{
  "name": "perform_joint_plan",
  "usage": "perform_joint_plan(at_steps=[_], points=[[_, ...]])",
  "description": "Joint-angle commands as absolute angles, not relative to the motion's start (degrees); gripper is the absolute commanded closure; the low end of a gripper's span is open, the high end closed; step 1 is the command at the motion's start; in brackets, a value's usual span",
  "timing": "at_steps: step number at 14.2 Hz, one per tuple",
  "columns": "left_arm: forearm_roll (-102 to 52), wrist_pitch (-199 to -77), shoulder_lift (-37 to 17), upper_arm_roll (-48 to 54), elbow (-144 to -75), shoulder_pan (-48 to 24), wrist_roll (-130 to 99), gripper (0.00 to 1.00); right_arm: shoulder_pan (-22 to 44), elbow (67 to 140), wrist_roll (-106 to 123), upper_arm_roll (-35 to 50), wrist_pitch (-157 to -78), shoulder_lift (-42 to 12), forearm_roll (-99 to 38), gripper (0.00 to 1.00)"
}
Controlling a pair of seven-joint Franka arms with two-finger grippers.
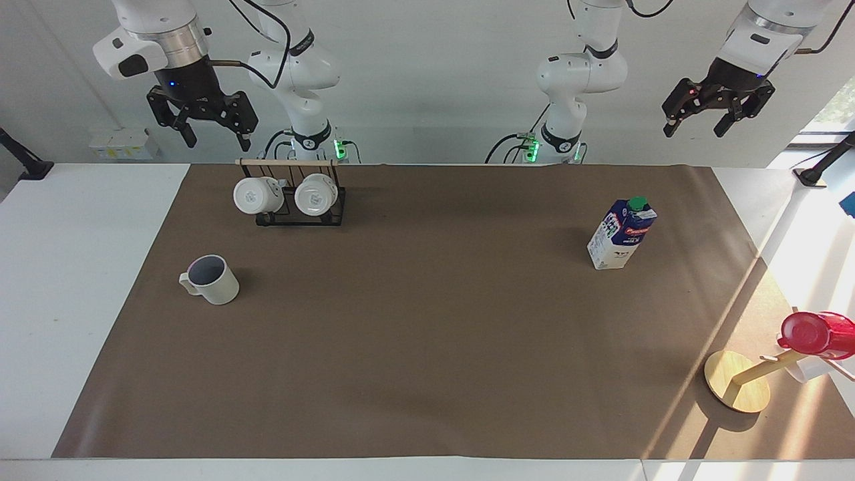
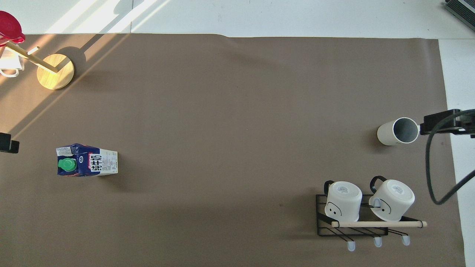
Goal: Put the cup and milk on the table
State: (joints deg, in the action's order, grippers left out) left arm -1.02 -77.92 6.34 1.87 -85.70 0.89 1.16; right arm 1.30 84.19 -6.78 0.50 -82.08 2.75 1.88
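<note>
Wooden mug tree (image 1: 738,381) with a glossy red cup (image 1: 818,334) sits nearest the facing camera, at the left arm's end of the table (image 1: 80,300). Not task items.

Cup (image 1: 212,279): cream ceramic mug, grey-blue inside, upright on the brown sheet (image 1: 414,334) toward the right arm's end, farther from the robots than the wire mug rack (image 1: 294,200) with its two white mugs. Handle points toward the table's edge at that end. Likely rigid, glazed so slippery, chips if dropped, moderate weight. Best hold probably across the rim wall or on the handle.

Milk carton (image 1: 622,234): blue-and-white, green cap, upright on the sheet toward the left arm's end, well apart from the cup. Likely cardboard walls that give under squeeze; weight unknown, can't tell if full. Tall, so tips easily. Grip across the flat sides around mid-height, not the gable.

Left gripper (image 1: 708,123): up in the air at the left arm's end of the table, fingers spread, holding nothing.
Right gripper (image 1: 212,130): raised near the rack, fingers spread, empty, touching nothing.

Both items already stand on the table.
</note>
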Motion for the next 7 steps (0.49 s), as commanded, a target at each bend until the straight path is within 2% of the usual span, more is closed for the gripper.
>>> perform_joint_plan(at_steps=[1,7], points=[[0.09,-76.55,6.06,1.49,-84.37,0.44,0.70,0.00,0.79,84.81,-8.61,0.79,-82.70,3.25,1.05,0.00],[0.09,-76.38,6.06,1.49,-84.55,0.35,0.70,0.00,0.70,84.73,-8.09,0.79,-82.53,3.25,1.14,0.00]])
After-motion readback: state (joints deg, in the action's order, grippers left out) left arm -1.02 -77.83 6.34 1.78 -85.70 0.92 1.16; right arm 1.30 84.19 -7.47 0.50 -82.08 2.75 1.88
